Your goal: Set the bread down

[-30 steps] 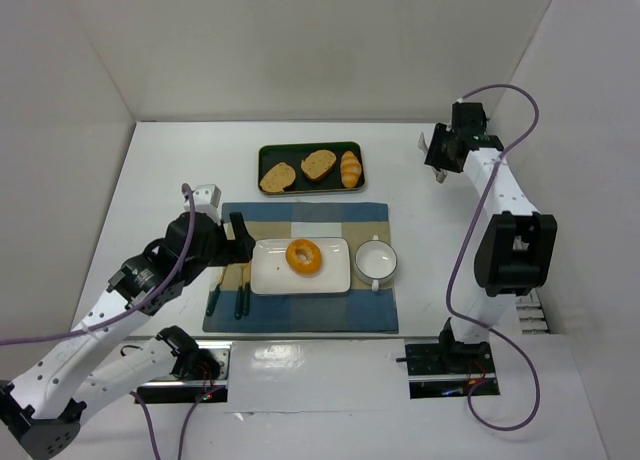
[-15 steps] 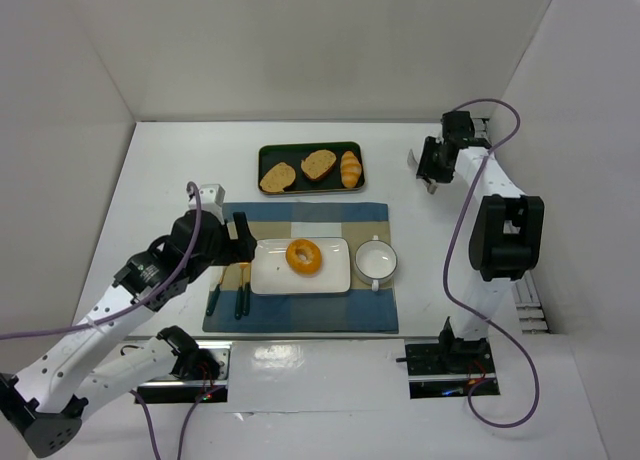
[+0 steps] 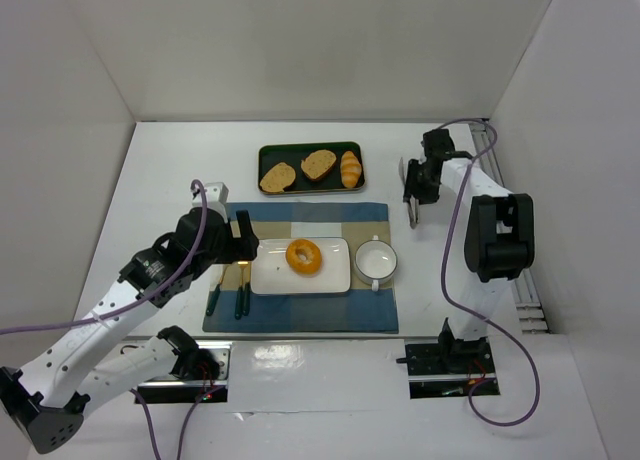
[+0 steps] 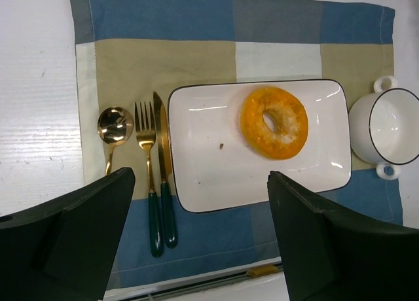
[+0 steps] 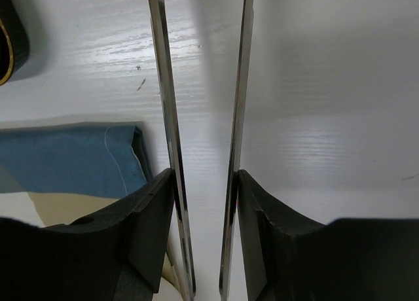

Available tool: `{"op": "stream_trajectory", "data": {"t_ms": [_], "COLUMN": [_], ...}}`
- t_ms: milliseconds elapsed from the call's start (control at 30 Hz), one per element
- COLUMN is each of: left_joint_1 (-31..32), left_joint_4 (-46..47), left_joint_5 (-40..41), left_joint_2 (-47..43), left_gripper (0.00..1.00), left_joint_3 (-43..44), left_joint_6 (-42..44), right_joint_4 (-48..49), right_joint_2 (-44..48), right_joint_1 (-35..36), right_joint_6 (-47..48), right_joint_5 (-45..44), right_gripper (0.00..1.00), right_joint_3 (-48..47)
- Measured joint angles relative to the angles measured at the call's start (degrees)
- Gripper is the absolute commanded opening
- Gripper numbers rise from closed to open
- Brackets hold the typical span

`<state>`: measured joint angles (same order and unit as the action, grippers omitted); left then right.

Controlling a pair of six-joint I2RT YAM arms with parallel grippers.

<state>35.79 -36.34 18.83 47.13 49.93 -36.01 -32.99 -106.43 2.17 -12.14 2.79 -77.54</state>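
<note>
1. The bread is a round orange ring with a hole in the middle. It lies flat on the white plate, near the middle of it.
2. The plate sits on a blue and tan mat.
3. A gold spoon, fork and knife lie side by side on the mat, just left of the plate.
4. A white bowl stands just right of the plate.
5. The left gripper hangs over the left part of the mat. Its jaws are wide open and hold nothing.
6. The right gripper is far off to the right, over the white table, near the mat's far right corner. Its jaws are closed on metal tongs.
7. A dark tray lies beyond the mat, with two toast slices and a small roll on it.
</note>
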Motion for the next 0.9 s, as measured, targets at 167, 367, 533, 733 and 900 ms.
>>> {"op": "stream_trajectory", "data": {"t_ms": [167,367,533,733,900], "left_joint_1": [0.00,0.00,0.00,0.00,0.00], "left_joint_4": [0.39,0.37,0.28,-0.50,-1.09], "left_joint_5": [0.00,0.00,0.00,0.39,0.48], "left_joint_2": [0.00,-0.37,-1.27,-1.90,-2.14], "left_gripper": [0.96,0.96,0.96,0.96,0.96], "left_joint_3": [0.00,0.00,0.00,0.02,0.02], "left_joint_6": [0.02,0.02,0.02,0.00,0.00], "right_joint_4": [-0.07,-0.59,-1.86,-3.21,-4.22], "right_joint_2": [0.00,-1.77,-5.40,-6.36,-6.99], "right_joint_1": [0.57,0.57,0.52,0.26,0.02], "right_joint_6": [0.00,0.02,0.02,0.04,0.00], "right_joint_5": [-0.44,-1.51,-2.56,-3.52,-4.44], "right_gripper": [0.49,0.49,0.55,0.62,0.71], "right_joint_3": [1.07,0.92,0.31,-0.79,-1.68]}}
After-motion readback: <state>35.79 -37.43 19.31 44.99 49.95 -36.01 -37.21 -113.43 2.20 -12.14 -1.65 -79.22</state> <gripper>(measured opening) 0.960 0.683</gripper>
